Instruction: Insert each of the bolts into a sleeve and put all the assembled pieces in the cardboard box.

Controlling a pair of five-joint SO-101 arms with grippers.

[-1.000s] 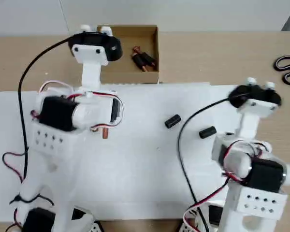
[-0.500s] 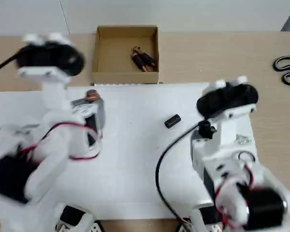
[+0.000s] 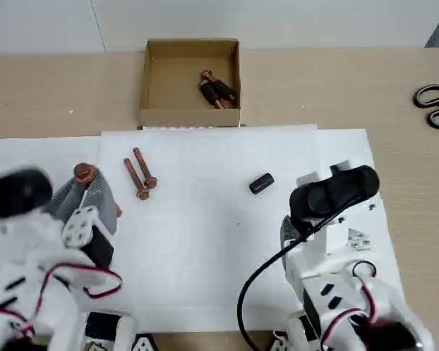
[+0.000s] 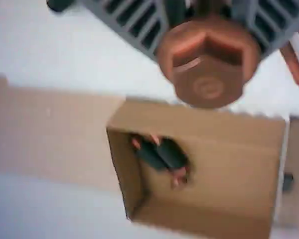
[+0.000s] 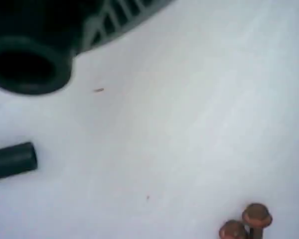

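My left gripper point(image 3: 85, 184) stands at the near left of the white sheet, shut on a copper bolt point(image 3: 85, 173) with its hex head point(image 4: 207, 59) pointing up and away. Two loose bolts point(image 3: 139, 175) lie side by side just right of it. My right gripper point(image 3: 287, 232) sits at the near right, shut on a black sleeve point(image 5: 27, 67) seen end-on under a grey finger point(image 5: 114, 22). Another black sleeve point(image 3: 261, 183) lies on the sheet between the arms. The cardboard box point(image 3: 154, 80) at the far edge holds assembled pieces point(image 3: 216, 89).
The white sheet point(image 3: 205, 256) covers the middle of the wooden table. Scissors point(image 3: 435, 102) lie at the far right edge. A small metal part point(image 3: 358, 238) is fixed to the right arm. The loose sleeve point(image 5: 12, 160) and two bolt heads point(image 5: 249, 221) lie ahead of the right wrist.
Both arms swung back toward the near edge. The left one carried its bolt along, uncovering the two loose bolts. The sleeve that lay at the right is off the sheet, in the right gripper.
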